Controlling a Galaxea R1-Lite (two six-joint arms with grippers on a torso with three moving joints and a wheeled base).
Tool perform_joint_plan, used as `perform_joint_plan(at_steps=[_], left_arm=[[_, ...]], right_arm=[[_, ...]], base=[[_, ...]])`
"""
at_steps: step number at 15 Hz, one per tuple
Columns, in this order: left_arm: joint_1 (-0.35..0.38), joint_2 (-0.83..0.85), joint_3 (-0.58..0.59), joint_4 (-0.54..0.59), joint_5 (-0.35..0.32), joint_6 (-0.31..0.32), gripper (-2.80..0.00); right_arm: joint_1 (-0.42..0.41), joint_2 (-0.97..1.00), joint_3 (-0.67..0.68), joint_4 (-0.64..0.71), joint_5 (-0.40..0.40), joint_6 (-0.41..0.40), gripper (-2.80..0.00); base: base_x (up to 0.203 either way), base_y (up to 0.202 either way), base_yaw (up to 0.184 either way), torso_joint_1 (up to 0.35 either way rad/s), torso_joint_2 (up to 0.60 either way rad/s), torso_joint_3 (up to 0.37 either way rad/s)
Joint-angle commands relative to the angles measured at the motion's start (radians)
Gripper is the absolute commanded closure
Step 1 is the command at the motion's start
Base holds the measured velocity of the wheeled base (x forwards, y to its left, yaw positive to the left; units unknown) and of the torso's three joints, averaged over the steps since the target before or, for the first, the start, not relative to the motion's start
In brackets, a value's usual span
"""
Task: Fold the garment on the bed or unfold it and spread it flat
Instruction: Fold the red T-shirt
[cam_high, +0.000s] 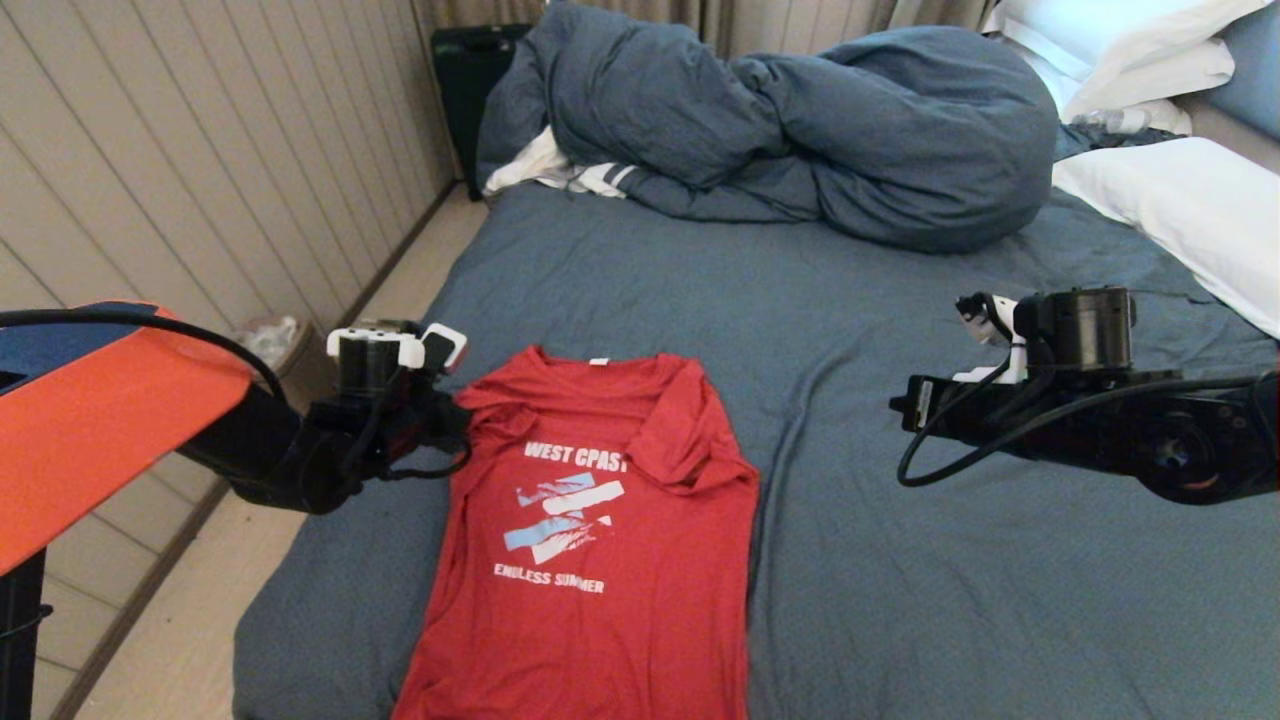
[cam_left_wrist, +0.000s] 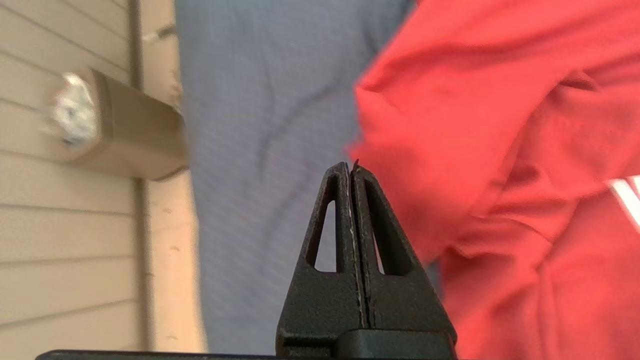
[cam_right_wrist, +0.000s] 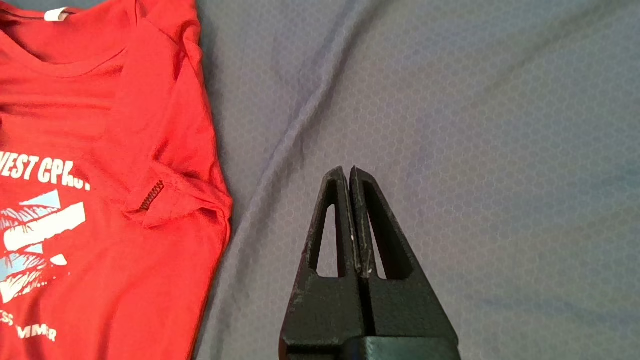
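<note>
The garment, a red T-shirt, lies print-up on the bed, neck tag towards the far end. Both of its sleeves are folded inward over the body. My left gripper hovers at the shirt's left shoulder edge. In the left wrist view this gripper is shut, with the red cloth just beyond its tips and nothing clamped. My right gripper hangs over bare sheet to the right of the shirt. It is also shut and empty, with the garment well off to its side.
A bunched blue-grey duvet fills the far end of the bed, with a white striped cloth under its left end. White pillows lie at the far right. Left of the bed are floor, a panelled wall and a small bin.
</note>
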Motion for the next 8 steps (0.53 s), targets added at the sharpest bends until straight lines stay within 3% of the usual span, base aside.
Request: perform_joint_plan(at_steps=[1,5,8], left_arm=[[0.001,-0.031,-0.033,0.024,0.000,0.031,0.00],[0.000,-0.056,-0.049,0.037,0.004,0.092,0.00],[-0.004,-0.071,0.043,0.015,0.004,0.102,0.00]], right_arm=[[0.000,-0.006,0.002,-0.002,0.001,0.001,0.00],[0.000,-0.010,0.004,-0.001,0.001,0.001,0.00],[0.000,-0.010,0.004,-0.002,0.002,0.001,0.00]], base=[[0.000,0.000,0.000,0.000,0.00,0.000],[0.000,0.000,0.000,0.000,0.00,0.000],[0.000,0.000,0.000,0.000,0.00,0.000]])
